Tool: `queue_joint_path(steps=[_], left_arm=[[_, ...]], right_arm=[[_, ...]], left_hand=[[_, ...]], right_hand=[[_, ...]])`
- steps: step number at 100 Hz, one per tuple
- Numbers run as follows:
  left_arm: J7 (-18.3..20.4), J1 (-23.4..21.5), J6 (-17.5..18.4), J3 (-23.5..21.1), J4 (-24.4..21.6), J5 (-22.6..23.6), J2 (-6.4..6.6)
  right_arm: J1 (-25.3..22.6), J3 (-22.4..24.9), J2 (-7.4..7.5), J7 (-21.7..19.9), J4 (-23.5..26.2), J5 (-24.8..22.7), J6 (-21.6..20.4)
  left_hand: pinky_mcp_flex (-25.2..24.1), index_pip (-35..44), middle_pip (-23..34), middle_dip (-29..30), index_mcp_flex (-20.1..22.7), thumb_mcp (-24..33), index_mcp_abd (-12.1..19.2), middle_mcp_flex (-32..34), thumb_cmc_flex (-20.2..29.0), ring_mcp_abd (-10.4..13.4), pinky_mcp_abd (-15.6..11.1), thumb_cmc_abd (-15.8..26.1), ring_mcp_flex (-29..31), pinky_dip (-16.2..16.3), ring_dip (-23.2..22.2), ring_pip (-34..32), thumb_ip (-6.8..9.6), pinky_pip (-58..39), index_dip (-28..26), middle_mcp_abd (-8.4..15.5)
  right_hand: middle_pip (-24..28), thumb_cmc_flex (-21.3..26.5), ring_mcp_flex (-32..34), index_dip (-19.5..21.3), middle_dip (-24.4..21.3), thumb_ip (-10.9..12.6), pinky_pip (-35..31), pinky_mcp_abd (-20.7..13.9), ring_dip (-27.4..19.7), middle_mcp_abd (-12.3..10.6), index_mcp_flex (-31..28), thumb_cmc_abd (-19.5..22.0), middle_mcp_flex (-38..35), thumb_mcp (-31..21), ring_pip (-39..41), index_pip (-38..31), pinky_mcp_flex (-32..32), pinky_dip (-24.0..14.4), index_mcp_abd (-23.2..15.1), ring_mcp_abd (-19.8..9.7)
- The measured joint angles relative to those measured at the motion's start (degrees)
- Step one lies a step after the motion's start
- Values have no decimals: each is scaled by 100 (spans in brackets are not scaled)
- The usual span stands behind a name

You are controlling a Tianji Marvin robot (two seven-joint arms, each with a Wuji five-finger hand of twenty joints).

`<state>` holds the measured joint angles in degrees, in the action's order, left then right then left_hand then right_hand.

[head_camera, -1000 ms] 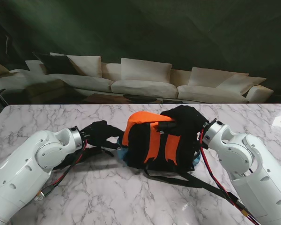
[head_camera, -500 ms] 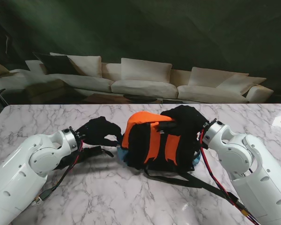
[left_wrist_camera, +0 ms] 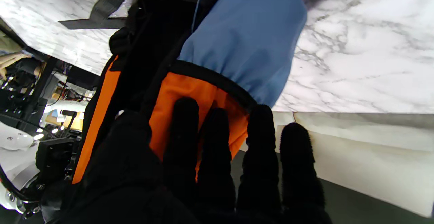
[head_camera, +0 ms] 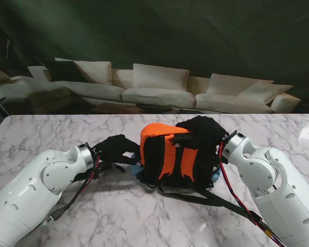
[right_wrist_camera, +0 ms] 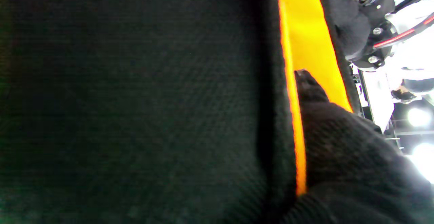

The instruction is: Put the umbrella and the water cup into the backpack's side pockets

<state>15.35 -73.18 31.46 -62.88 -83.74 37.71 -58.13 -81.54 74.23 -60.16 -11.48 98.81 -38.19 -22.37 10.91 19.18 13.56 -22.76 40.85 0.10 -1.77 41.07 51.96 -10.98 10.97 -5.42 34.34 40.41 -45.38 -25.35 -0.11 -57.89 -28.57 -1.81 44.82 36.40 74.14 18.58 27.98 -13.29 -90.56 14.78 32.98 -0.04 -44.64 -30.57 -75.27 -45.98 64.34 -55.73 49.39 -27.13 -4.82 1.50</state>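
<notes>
The orange and black backpack (head_camera: 167, 157) stands in the middle of the marble table (head_camera: 144, 221). My left hand (head_camera: 116, 146), in a black glove, is at its left side. In the left wrist view the left hand (left_wrist_camera: 217, 169) holds nothing; its straight fingers (left_wrist_camera: 259, 139) touch the mouth of the blue side pocket (left_wrist_camera: 244, 40), whose lining is orange. My right hand (head_camera: 203, 128) grips the backpack's top right; black fabric (right_wrist_camera: 135, 98) fills most of the right wrist view beside the right hand (right_wrist_camera: 339, 149). No umbrella or cup shows.
A black strap (head_camera: 216, 198) trails from the backpack towards the near right. Dark strap-like shapes (head_camera: 110, 165) lie under my left hand. A pale sofa (head_camera: 159, 87) stands beyond the table's far edge.
My left hand has moved right, up against the backpack's left side pocket. The right hand has stayed on the backpack.
</notes>
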Motion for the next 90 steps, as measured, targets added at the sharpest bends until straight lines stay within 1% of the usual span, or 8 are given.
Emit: queue_joint_path(steps=[14,28,35,40,44,57,72,90], left_arm=[[95,70,12,95,52,-168,-1],[220,108,23,176,53,-219,6],[367,173,24,226,52,9,24],[449,220,29,236,49,362,37],[508,246,29,236,46,541,50],[498,228,34,110,31,665,60],[400,63,40,-192,-49,838,54],[47,-211,102,-487,-131,773,30]], right_arm=[[8,0,-1,0,-11,4,0],[18,-4,-1,0,-20,6,1],[19,-10,-1,1,-25,6,0],[20,-14,-2,7,-27,6,-1],[20,-17,-2,11,-28,6,-3],[20,-18,-4,11,-29,2,-6],[20,-15,-5,11,-27,-3,-16],[27,-17,-5,11,-27,-3,-15]], left_hand=[[-2,-550,-249,339,-701,-44,9,-420,136,56,-68,24,-52,3,67,51,0,0,526,217],[-4,-777,-281,418,-848,-35,21,-551,188,60,-69,85,-52,3,70,61,0,0,692,274],[-4,-833,-277,447,-852,-35,60,-551,146,60,-70,118,-52,6,91,91,0,0,703,274],[-4,-632,-192,453,-555,-36,106,-238,91,60,-70,118,-48,46,112,93,0,0,397,214],[-4,-508,-155,455,-353,-36,137,-165,90,49,-70,117,-45,69,133,92,0,-1,216,272],[-3,54,21,205,76,-18,151,261,-228,37,-70,186,47,76,133,93,0,-67,-144,272],[-2,554,126,54,139,-3,132,339,-267,-69,-70,193,88,83,79,74,0,-74,-345,239],[-1,305,-78,94,-10,-2,90,124,-267,-74,-66,190,98,83,143,74,0,-75,-184,-7]], right_hand=[[0,0,0,0,0,0,1,0,0,-1,3,27,1,5,-5,0,0,0,0,0],[0,0,0,0,0,0,2,0,0,-1,4,29,1,6,-7,0,-1,0,0,0],[0,0,0,0,0,0,2,0,0,-1,4,29,2,6,-8,0,-1,0,0,0],[0,0,0,0,0,0,3,0,0,-1,4,29,2,6,-8,0,-1,0,0,0],[0,0,0,0,0,0,3,-1,0,-1,4,29,2,6,-8,0,-1,0,0,0],[0,0,0,0,0,0,3,-1,0,-2,4,29,3,8,-9,0,-1,1,0,0],[0,0,0,0,0,0,3,-2,0,-2,4,31,3,8,-12,0,-1,1,0,0],[0,0,0,0,-1,0,4,-2,0,-2,4,36,3,9,-26,0,-1,1,0,0]])
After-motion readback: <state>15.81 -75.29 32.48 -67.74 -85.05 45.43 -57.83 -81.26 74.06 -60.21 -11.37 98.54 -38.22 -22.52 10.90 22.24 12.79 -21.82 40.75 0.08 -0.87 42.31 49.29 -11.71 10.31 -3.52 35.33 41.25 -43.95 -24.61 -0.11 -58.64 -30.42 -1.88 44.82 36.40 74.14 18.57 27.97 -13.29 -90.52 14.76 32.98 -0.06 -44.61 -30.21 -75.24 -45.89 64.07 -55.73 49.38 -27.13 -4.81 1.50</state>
